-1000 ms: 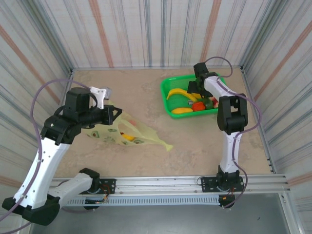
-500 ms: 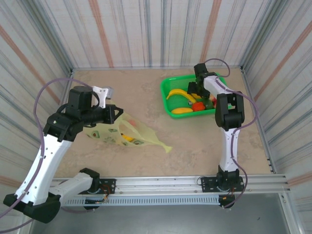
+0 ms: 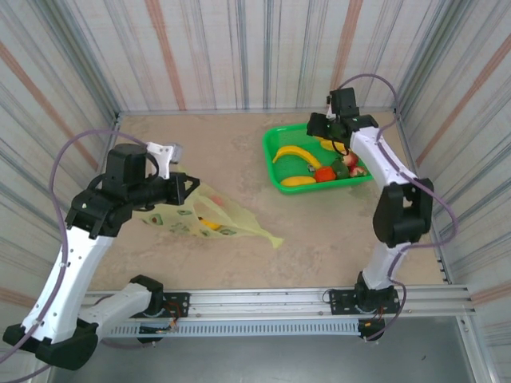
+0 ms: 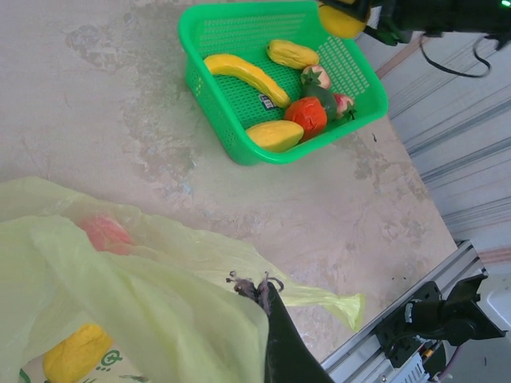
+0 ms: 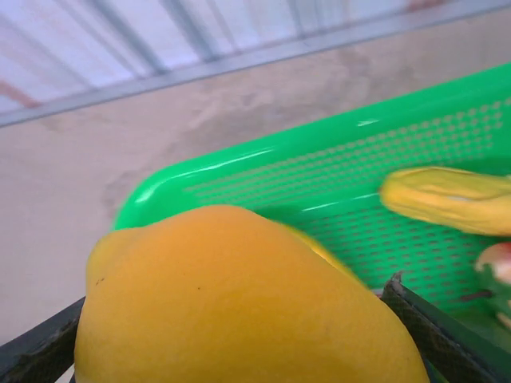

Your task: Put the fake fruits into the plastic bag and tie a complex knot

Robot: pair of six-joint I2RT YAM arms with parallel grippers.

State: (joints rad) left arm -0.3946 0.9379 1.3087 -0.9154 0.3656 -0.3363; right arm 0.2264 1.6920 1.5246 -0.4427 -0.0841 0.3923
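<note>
Beige mottled worktop [image 3: 239, 152] lies between corrugated walls. Over the far corner of the green basket [image 3: 268, 159], the right gripper [image 3: 324, 137] has its jaws pinching a yellow-orange fruit [image 5: 239, 295], which fills the gap between them. In the basket lie a banana [image 4: 247, 76], a red fruit [image 4: 307, 114] and other pieces. Well apart to the left, the left gripper [image 3: 185, 186] has its jaws pressed on the raised rim of the plastic bag [image 3: 211, 214]. A red piece [image 4: 104, 233] and a yellow piece [image 4: 76, 359] show through its film.
</note>
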